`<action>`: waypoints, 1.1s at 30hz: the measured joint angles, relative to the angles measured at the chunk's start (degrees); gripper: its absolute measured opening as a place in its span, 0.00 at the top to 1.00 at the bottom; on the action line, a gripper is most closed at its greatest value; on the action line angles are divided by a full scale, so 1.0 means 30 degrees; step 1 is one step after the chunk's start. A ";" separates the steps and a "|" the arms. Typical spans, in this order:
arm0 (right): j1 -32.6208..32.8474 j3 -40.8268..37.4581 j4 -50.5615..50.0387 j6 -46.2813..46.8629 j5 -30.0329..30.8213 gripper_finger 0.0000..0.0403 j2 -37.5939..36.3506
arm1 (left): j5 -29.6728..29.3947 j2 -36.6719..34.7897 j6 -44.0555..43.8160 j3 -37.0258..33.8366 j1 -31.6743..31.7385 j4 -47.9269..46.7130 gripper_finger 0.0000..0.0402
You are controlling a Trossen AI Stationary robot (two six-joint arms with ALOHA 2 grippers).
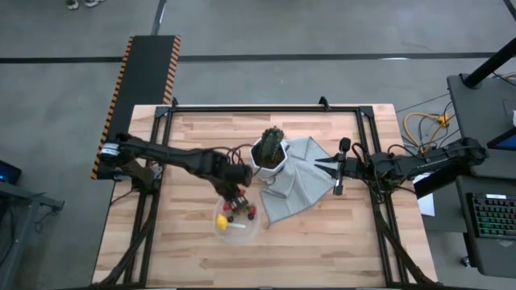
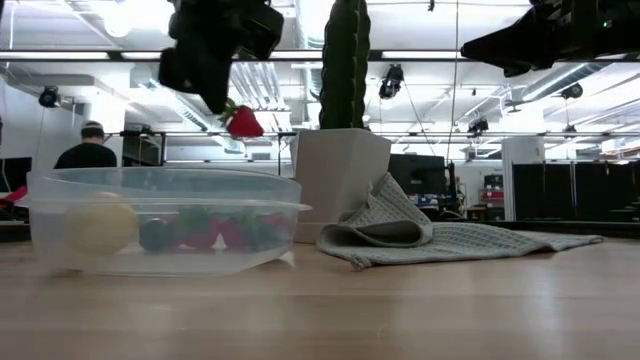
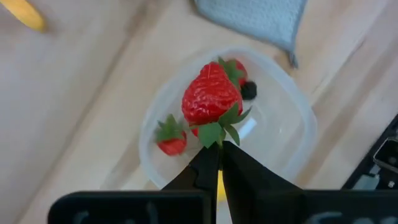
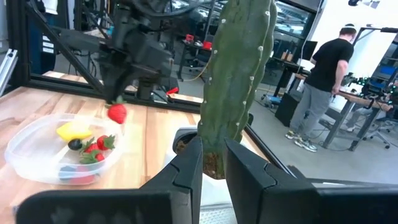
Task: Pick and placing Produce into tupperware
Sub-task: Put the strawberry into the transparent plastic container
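Observation:
The clear tupperware [image 1: 236,220] stands on the wooden table near its front middle; it also shows in the low view [image 2: 165,220]. In it lie a yellow lemon [image 4: 73,130], a dark berry [image 3: 249,91] and strawberries [image 3: 171,140]. My left gripper [image 3: 215,149] hangs over the tupperware, shut on one red strawberry [image 3: 210,96], which shows above the rim in the low view [image 2: 243,122]. My right gripper [image 4: 213,148] is slightly open and empty, level above the grey cloth [image 1: 298,181], pointing at the cactus [image 4: 239,68]. My left gripper pinches the strawberry by its green leaves [image 3: 216,132] at the stem end, between the tips of its two fingers. The fingers come from above, slanting down. The strawberry hangs below the fingertips, lifted clear, over the inside of the tupperware.
The green cactus in its white faceted pot [image 1: 270,157] stands just behind the tupperware, close to my left arm. The crumpled grey cloth lies to the right of the pot. People stand in the room beyond the table [image 4: 326,74].

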 joint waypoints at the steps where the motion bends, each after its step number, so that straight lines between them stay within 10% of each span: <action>1: 0.0000 0.0000 -0.0006 0.0000 0.0000 0.86 0.0000 | -0.0007 0.0005 -0.0154 -0.0052 -0.0269 -0.0039 1.00; 33: 0.0007 0.0000 0.0002 0.0663 0.0000 0.86 0.0022 | 0.2678 0.3596 -0.0384 -0.0372 -0.2417 0.1886 1.00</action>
